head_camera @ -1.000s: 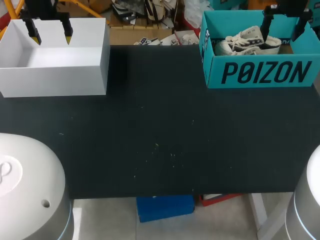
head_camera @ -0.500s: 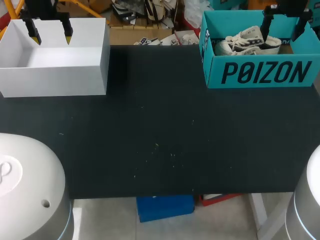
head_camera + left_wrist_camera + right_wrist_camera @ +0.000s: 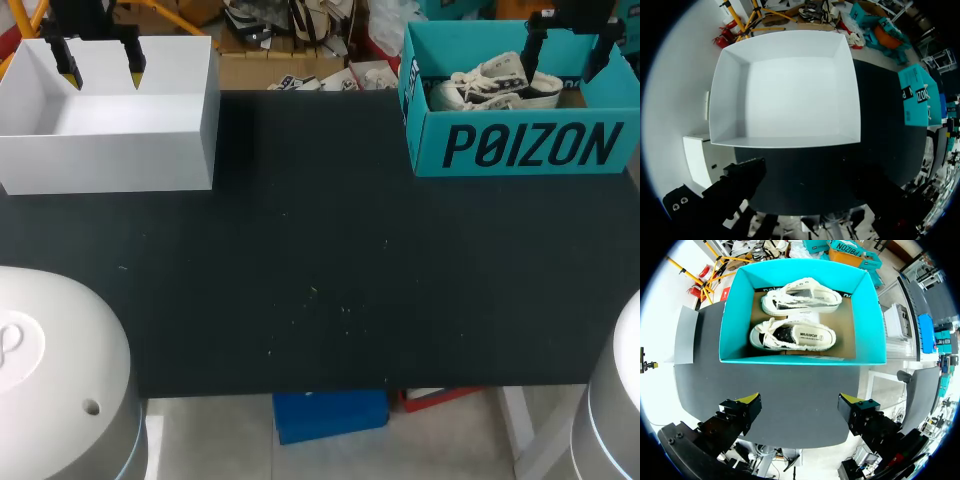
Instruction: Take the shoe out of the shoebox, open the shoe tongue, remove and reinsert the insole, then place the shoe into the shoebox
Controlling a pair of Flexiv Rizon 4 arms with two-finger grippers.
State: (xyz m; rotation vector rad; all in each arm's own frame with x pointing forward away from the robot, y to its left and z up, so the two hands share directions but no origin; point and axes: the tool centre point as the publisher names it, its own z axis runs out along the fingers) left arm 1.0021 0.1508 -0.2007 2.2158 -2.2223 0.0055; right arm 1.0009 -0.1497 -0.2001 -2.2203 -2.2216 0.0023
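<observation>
A teal shoebox [image 3: 520, 145] stands at the table's far right, with two white canvas shoes [image 3: 495, 82] inside. In the right wrist view the nearer shoe [image 3: 792, 335] sits upright beside the second shoe [image 3: 802, 295] in the shoebox [image 3: 802, 360]. My right gripper [image 3: 570, 50] hangs open above the box, well clear of the shoes; its fingers [image 3: 747, 407] spread wide with nothing between them. My left gripper [image 3: 100, 62] hangs open over an empty white box [image 3: 110, 150] at the far left; the white box [image 3: 785, 95] fills the left wrist view.
The black table [image 3: 320, 290] lies bare between the two boxes. The shoebox [image 3: 920, 97] shows small beyond the white box in the left wrist view.
</observation>
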